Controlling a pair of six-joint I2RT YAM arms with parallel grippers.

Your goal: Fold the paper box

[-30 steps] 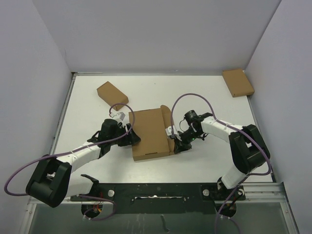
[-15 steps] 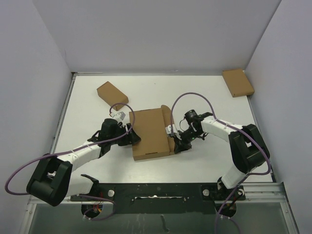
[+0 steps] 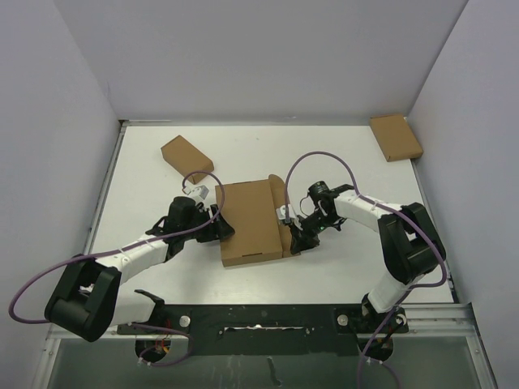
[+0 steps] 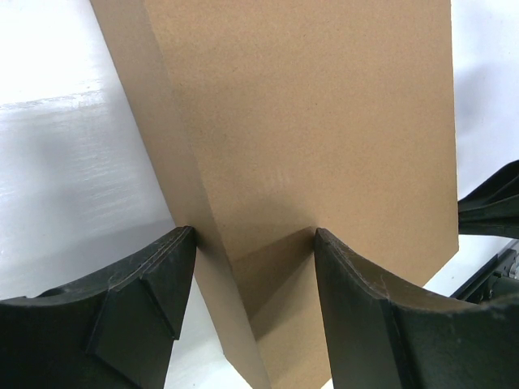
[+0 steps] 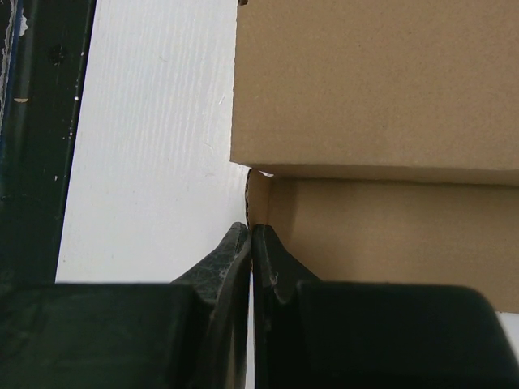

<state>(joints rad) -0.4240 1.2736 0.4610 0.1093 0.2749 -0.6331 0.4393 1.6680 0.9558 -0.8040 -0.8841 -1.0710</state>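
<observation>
Lying near the middle of the white table (image 3: 340,162), the paper box (image 3: 247,219) sits flat between the two arms. The left gripper (image 3: 219,228) straddles its left edge with jaws about halfway apart, and both fingers (image 4: 138,300) press against the cardboard filling the gap. The right gripper (image 3: 291,241) has its jaws squeezed nearly together on a thin cardboard wall, with the tips touching the box's near right corner.

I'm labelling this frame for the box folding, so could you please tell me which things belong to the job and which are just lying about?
In the job: the paper box; left gripper, closed on its left edge; right gripper, pinching the thin wall at its right side.
Lying about: small cardboard box, far left; flat cardboard box, far right corner.
</observation>
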